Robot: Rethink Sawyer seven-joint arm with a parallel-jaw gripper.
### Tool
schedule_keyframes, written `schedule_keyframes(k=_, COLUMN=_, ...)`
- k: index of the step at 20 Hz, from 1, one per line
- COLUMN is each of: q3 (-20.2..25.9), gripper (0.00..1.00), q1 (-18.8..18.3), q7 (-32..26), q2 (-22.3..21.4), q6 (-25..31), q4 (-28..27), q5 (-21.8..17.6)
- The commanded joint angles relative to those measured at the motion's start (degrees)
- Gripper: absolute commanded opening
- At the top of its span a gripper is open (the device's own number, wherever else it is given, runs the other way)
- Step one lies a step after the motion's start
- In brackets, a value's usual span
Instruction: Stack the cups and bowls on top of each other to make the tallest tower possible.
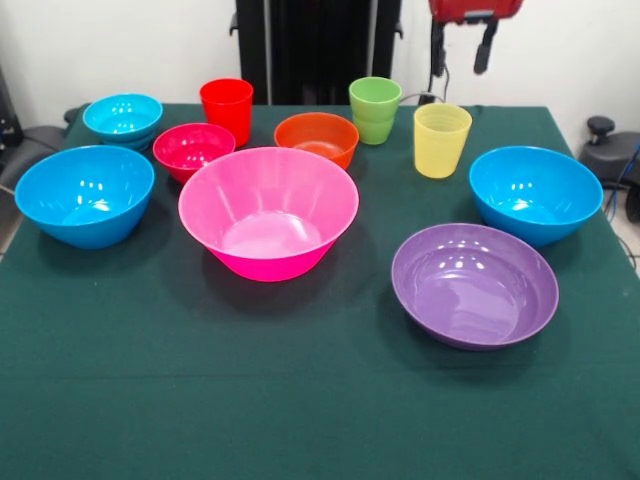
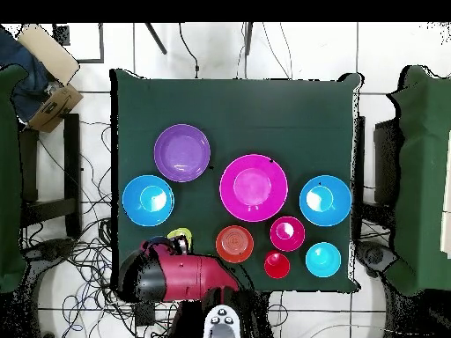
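The big pink bowl (image 1: 268, 210) (image 2: 254, 187) sits mid-table, upright and holding nothing. Around it stand the purple bowl (image 1: 474, 283) (image 2: 181, 152), two blue bowls (image 1: 85, 195) (image 1: 535, 193), and the small orange (image 1: 316, 138), magenta-red (image 1: 193, 150) and cyan (image 1: 122, 118) bowls. The red cup (image 1: 227, 108), green cup (image 1: 375, 110) and yellow cup (image 1: 441, 140) stand upright along the far side. Two small cyan bowls stand stacked, one in the other. My gripper (image 1: 461, 52) hangs open and holds nothing, above and behind the yellow cup.
A dark green cloth (image 1: 300, 400) covers the table. In the overhead view the red arm (image 2: 181, 277) lies over the table's edge beside the yellow cup (image 2: 179, 236). Cables, chairs and a cardboard box (image 2: 48, 97) surround the table.
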Motion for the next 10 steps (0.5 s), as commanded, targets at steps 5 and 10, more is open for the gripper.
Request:
schedule_keyframes(k=5, q3=2.4, gripper=1.0, q1=-4.3, q7=6.1, q2=9.0, q6=-7.6, q4=3.1, q5=-7.3)
schedule_keyframes(k=10, q3=3.1, gripper=1.0, q1=-7.4, q7=4.7, q2=7.5, q6=-5.2, q4=3.3, q5=-9.7)
